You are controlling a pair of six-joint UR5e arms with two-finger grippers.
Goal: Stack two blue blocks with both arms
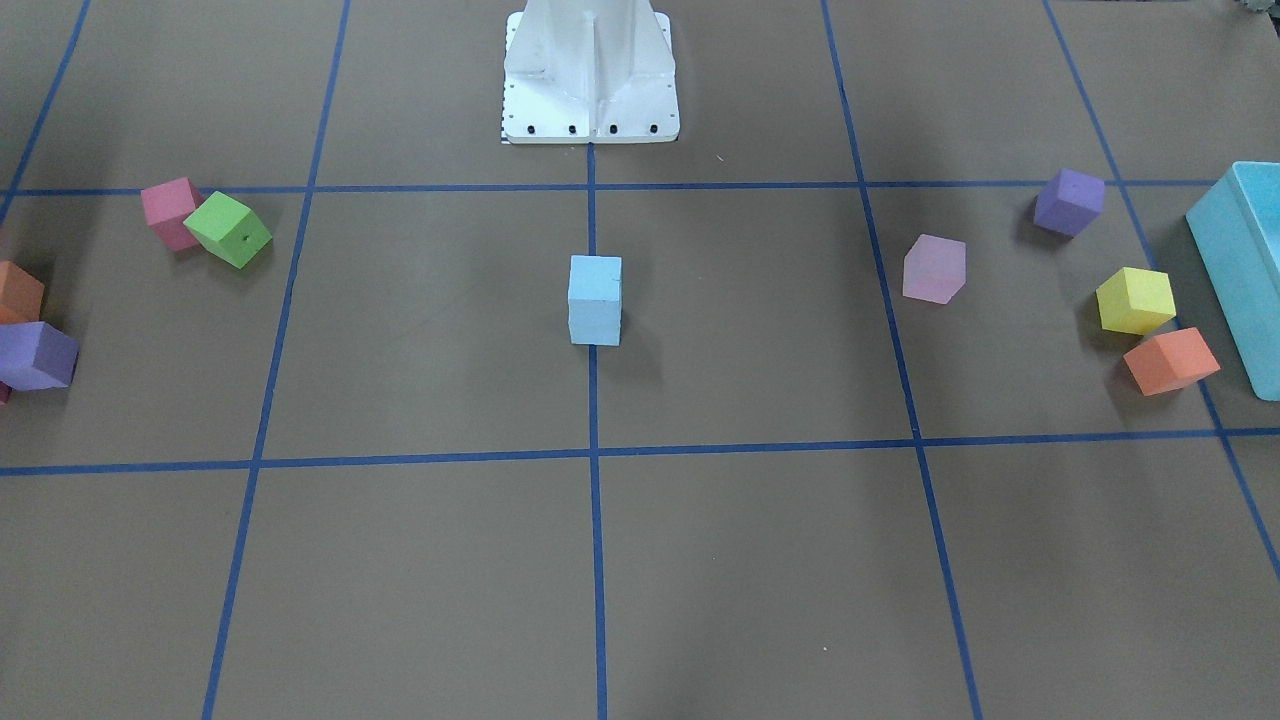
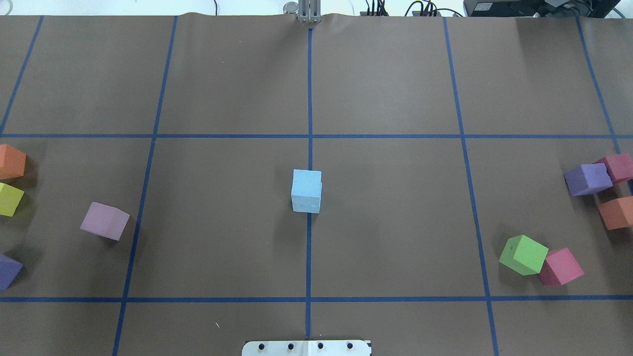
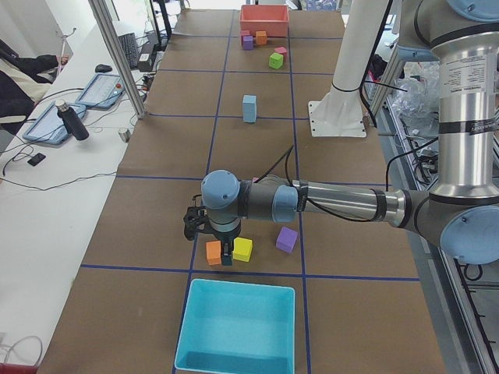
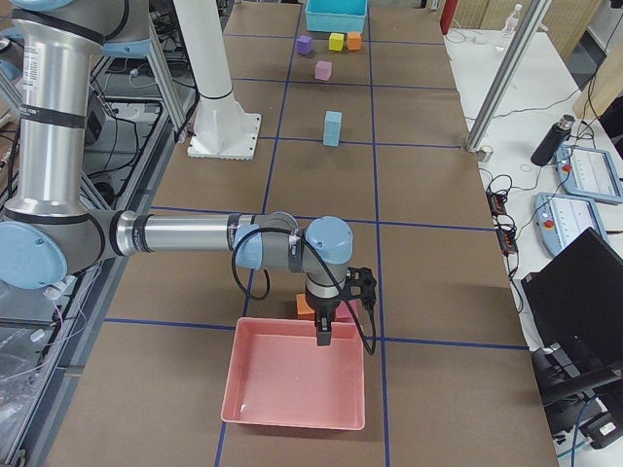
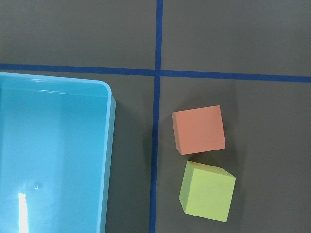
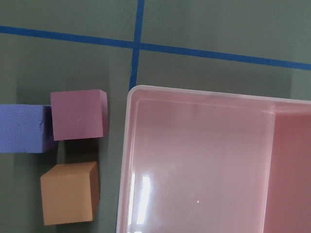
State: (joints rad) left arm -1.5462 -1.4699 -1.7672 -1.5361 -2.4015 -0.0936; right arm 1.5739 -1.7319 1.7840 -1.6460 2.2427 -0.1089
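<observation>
Turquoise plastic box [image 3: 234,327] nearest, left gripper [image 3: 226,259] hanging beside it; right gripper [image 4: 324,336] above the pink plastic tray [image 4: 292,384] at the far end, jaws unreadable on both. Mid-table stand two pale sky-blue foam cubes [image 2: 306,190], stacked upright, well apart from both, neither nearer.

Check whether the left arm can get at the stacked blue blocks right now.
Probably yes. The blue blocks stand stacked with nothing close around them, the pale purple cube well apart. The left gripper hangs far off by the turquoise box, needing a long swing.
</observation>
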